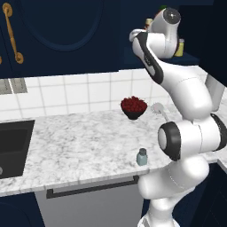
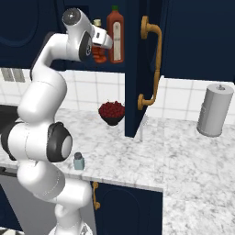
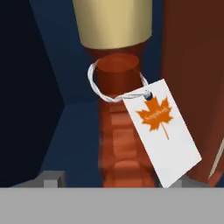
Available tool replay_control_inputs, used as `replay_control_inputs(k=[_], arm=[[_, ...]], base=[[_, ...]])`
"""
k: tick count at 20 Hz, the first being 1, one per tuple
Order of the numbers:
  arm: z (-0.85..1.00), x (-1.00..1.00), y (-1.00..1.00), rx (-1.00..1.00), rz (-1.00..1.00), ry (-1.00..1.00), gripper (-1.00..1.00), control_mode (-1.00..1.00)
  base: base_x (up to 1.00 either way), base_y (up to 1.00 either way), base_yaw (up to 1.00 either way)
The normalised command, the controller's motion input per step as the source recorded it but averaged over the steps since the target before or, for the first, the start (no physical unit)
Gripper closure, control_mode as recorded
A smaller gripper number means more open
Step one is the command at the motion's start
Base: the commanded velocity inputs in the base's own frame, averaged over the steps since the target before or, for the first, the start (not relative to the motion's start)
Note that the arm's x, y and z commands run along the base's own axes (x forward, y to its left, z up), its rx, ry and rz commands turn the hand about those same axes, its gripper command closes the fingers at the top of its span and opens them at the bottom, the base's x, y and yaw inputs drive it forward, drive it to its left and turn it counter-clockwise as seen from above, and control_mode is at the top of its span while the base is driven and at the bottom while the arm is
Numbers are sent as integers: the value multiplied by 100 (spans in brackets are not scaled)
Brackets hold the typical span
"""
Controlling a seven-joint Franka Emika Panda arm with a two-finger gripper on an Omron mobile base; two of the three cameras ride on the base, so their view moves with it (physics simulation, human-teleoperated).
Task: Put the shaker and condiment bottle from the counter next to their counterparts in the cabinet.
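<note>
The condiment bottle (image 3: 120, 144) stands upright inside the cabinet (image 1: 188, 58), with a pale cap, a red-orange neck and a white maple-leaf tag. Its base (image 2: 99, 55) sits just left of the tall red bottle (image 2: 115, 36) with the green cap. My gripper (image 3: 120, 181) faces the bottle's body with its fingertips (image 3: 52, 179) spread wide, gaps on both sides, so it is open. The arm hides the bottle's middle in the right base view. A small yellow shaker (image 1: 179, 47) stands on the shelf behind the arm. The blue-grey shaker (image 1: 142, 157) stands on the counter (image 1: 88, 142) near the front edge.
A dark bowl of red fruit (image 1: 133, 106) sits at the back of the counter under the cabinet. The open navy door (image 2: 137, 69) with its brass handle (image 2: 153, 64) hangs right of the shelf. A paper towel roll (image 2: 215, 110) stands far right. The sink (image 1: 13, 146) lies at left.
</note>
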Motion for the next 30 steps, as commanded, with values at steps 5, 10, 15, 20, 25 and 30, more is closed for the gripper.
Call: replay_control_inputs(k=[5, 10, 15, 20, 25, 30], arm=[[0, 21, -1, 0, 0, 0, -100, -100], [0, -17, 0, 0, 0, -4, -100, -100], [-8, -91, -1, 1, 0, 0, -100, -100], [-37, -99, 0, 1, -3, 0, -100, -100], [-56, -97, 0, 0, -1, 0, -100, -100], [-36, -82, 4, 0, 0, 4, -100, -100]], base=[[0, 0, 0], [0, 0, 0], [0, 0, 0], [0, 0, 0], [0, 0, 0], [0, 0, 0]])
